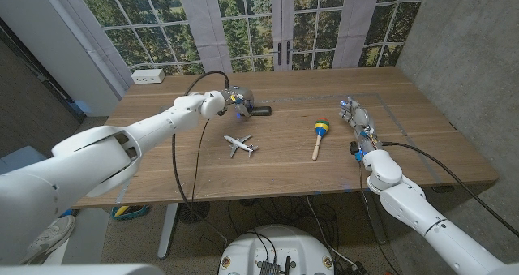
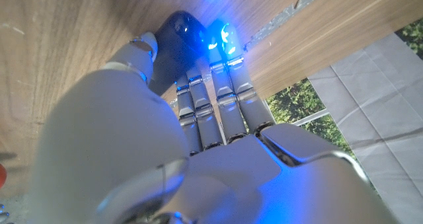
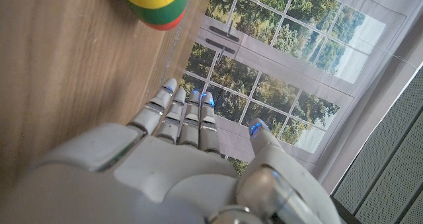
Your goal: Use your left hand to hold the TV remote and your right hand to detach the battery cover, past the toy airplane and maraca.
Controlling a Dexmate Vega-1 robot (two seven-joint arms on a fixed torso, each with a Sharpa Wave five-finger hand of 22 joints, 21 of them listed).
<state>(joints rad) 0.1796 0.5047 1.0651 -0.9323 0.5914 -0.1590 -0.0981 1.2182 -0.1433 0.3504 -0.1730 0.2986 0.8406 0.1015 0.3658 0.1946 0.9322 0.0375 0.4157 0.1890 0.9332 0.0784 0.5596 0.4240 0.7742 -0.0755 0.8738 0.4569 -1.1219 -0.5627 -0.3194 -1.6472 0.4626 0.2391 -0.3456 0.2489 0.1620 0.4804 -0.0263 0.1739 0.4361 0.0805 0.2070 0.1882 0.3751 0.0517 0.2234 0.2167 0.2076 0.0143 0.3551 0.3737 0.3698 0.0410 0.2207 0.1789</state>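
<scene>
Nearest, the right robot hand (image 1: 357, 113) hovers with fingers spread and empty beside the yellow, green and red wooden maraca (image 1: 319, 134); the small white toy airplane (image 1: 238, 143) lies mid-tabletop (image 1: 422, 145). Farther back, the left robot hand (image 1: 233, 101) wraps the black TV remote (image 1: 259, 109), seemingly steadying it so the battery cover can be removed.
</scene>
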